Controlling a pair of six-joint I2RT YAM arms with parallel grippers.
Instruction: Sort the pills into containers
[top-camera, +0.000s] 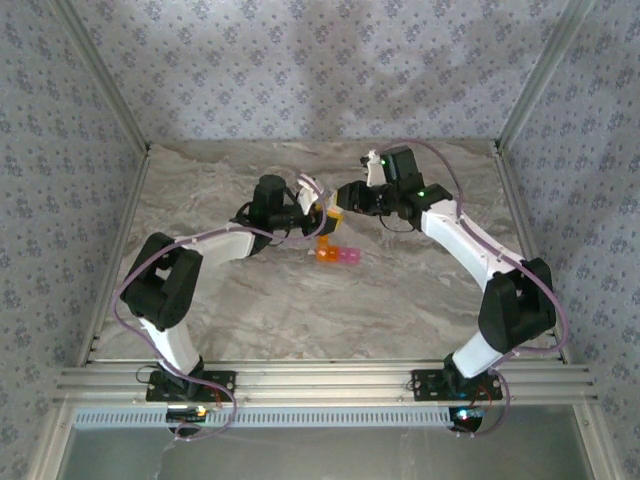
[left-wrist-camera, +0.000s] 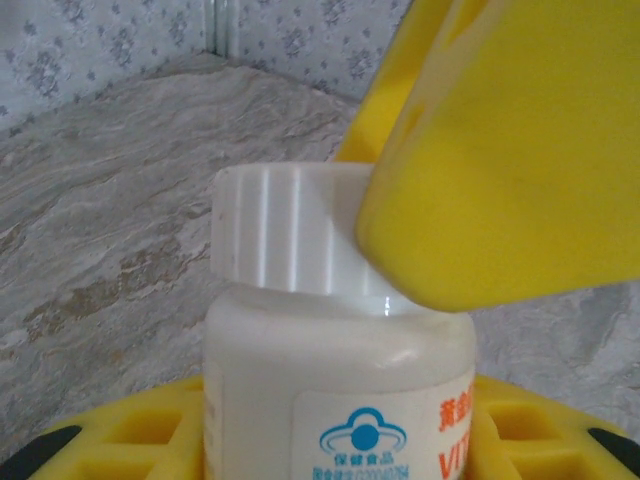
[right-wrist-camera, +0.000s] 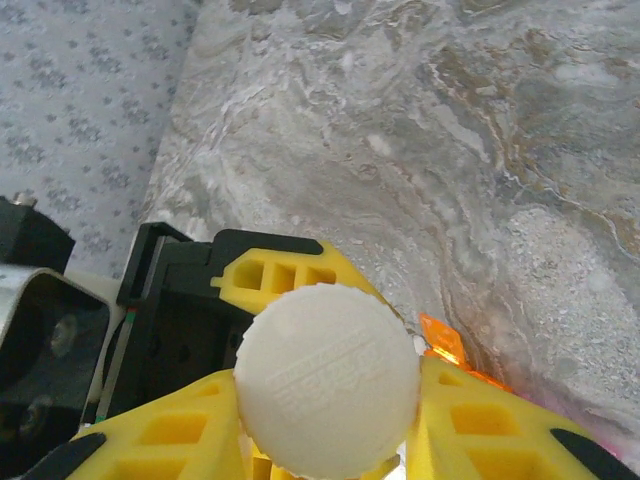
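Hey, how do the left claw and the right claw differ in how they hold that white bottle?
The left claw grips the white bottle by its body; the right claw closes on its ribbed cap. The left claw sits at the bottle's side, the right claw over the cap's end. Both have yellow fingers.
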